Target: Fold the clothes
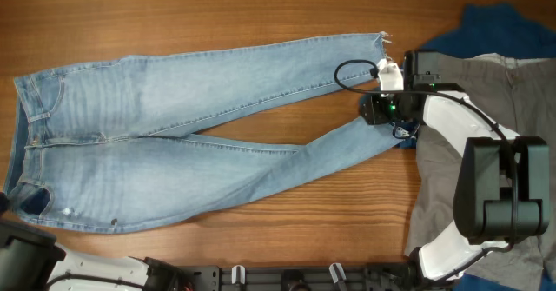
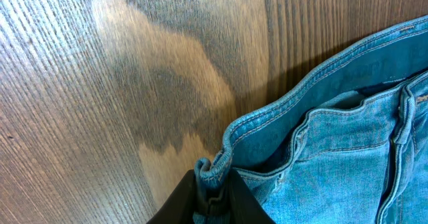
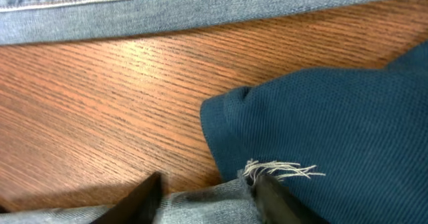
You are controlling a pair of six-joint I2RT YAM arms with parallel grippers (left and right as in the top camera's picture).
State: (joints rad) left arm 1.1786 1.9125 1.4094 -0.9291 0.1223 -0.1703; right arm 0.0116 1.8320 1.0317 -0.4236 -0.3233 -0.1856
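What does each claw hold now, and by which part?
Left claw pinches the jeans at a waistband corner. Right claw straddles the frayed hem of one leg; whether it is clamped cannot be told.

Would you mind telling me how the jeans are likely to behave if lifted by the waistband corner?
Probably floppy: the jeans lie flat and creased, so they would likely drape and trail. Fairly heavy for cloth, judging by the thick seamed waistband. The frayed hem may snag.
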